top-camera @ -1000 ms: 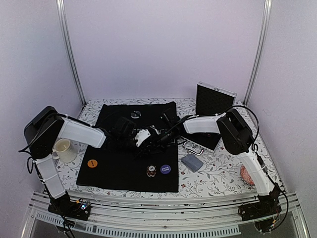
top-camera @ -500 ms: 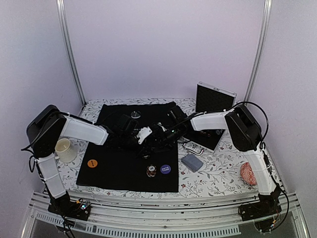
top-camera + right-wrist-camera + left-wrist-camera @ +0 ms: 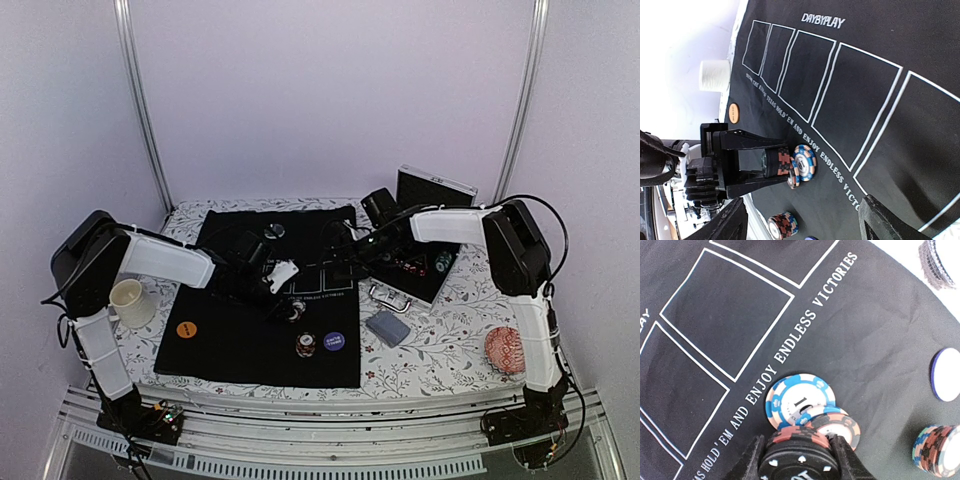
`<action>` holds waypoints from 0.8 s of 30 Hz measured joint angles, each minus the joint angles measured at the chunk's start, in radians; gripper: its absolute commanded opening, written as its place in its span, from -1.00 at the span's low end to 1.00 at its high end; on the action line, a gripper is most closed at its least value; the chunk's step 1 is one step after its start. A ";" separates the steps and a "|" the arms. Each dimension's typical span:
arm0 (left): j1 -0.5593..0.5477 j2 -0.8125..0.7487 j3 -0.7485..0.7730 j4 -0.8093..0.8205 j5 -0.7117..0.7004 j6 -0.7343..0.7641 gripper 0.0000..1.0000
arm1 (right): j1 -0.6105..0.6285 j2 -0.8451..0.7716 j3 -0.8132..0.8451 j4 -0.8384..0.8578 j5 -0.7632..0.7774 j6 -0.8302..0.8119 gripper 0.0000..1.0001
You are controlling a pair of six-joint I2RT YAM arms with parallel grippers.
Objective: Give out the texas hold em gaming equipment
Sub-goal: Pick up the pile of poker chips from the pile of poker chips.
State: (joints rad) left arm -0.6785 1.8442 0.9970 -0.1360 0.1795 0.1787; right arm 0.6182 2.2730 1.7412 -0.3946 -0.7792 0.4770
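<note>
3 button discs (image 3: pixel 333 341), from above, lie toward the surface's (image 3: pixel 440 345) near and far edges, perhaps marking seats. Left wrist: left fingers (image 3: pixel 844 460) pinch a chip stack (image 3: pixel 799 452) upright mid-surface, likely to set beside loose chips (image 3: pixel 799 400). Right wrist: right fingers (image 3: pixel 732 222) spread, empty.

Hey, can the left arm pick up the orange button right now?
Probably not yet: the left gripper is shut on a chip stack and must set it down first. The orange button itself lies uncovered on the mat.

The bottom edge cuts off the chip stack (image 3: pixel 799 455) and the left fingers (image 3: pixel 752 461) apparently pinching it.
</note>
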 measured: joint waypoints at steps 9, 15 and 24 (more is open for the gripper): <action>-0.001 -0.014 0.000 -0.002 0.015 0.004 -1.00 | 0.002 -0.025 -0.003 -0.040 0.030 -0.037 0.57; -0.022 -0.042 0.000 -0.003 0.013 0.013 -1.00 | -0.003 -0.060 -0.037 -0.056 0.045 -0.058 0.58; -0.038 -0.023 0.019 -0.015 0.002 0.024 -0.97 | -0.005 -0.077 -0.047 -0.061 0.050 -0.076 0.58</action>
State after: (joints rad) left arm -0.7166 1.8214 1.0161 -0.1513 0.1818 0.2024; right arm 0.6128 2.1960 1.6939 -0.4557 -0.7292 0.4015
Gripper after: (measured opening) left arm 0.374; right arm 0.789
